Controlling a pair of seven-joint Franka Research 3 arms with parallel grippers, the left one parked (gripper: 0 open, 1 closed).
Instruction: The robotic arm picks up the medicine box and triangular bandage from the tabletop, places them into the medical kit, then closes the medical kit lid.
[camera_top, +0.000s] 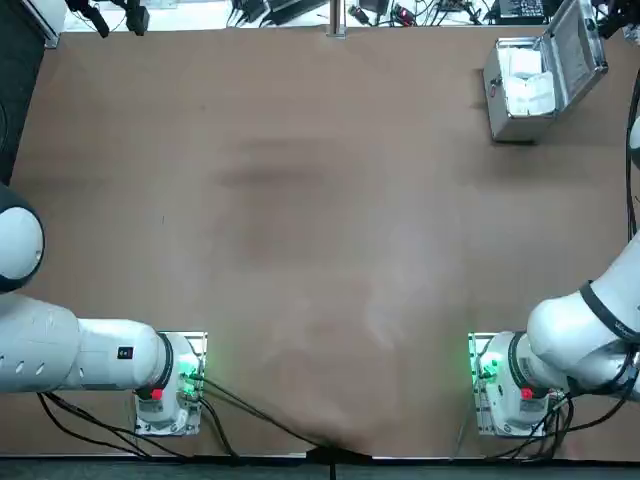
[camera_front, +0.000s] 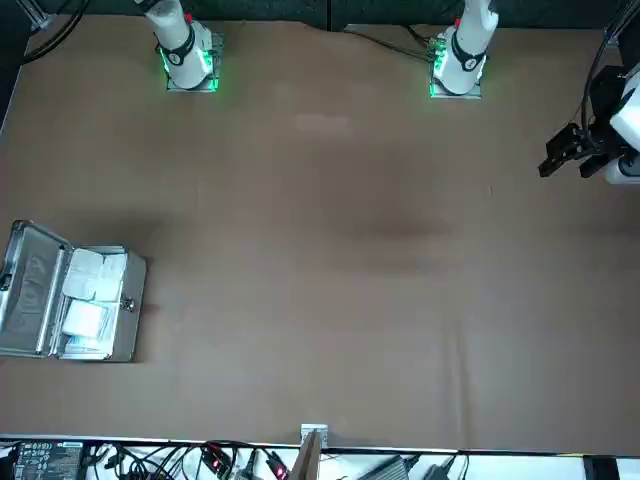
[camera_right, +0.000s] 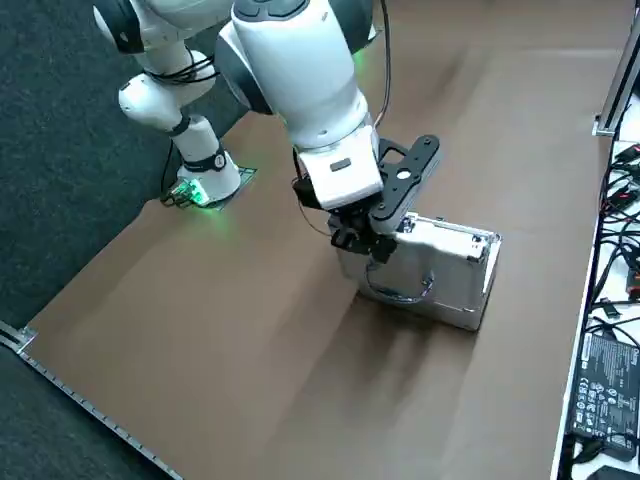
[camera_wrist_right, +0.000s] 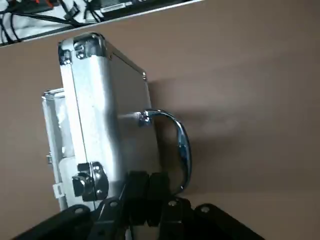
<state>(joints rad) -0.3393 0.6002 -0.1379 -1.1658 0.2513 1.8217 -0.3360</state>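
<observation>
Can't make out much of the right gripper (camera_wrist_right: 148, 176) from overhead since the frame edge crops it, and the lid (camera_right: 445, 260) hides the kit's insides from the right side view, but the wrist view has its fingers together beside the medical kit (camera_top: 520, 125). I count one kit, one raised lid on its robot-right side with one curved handle (camera_wrist_right: 184, 145), and two white items inside: the medicine box (camera_front: 86, 319) and the puffy triangular bandage (camera_front: 94, 275), the latter nearer the robot's bases, though their lower parts are hard to see.
</observation>
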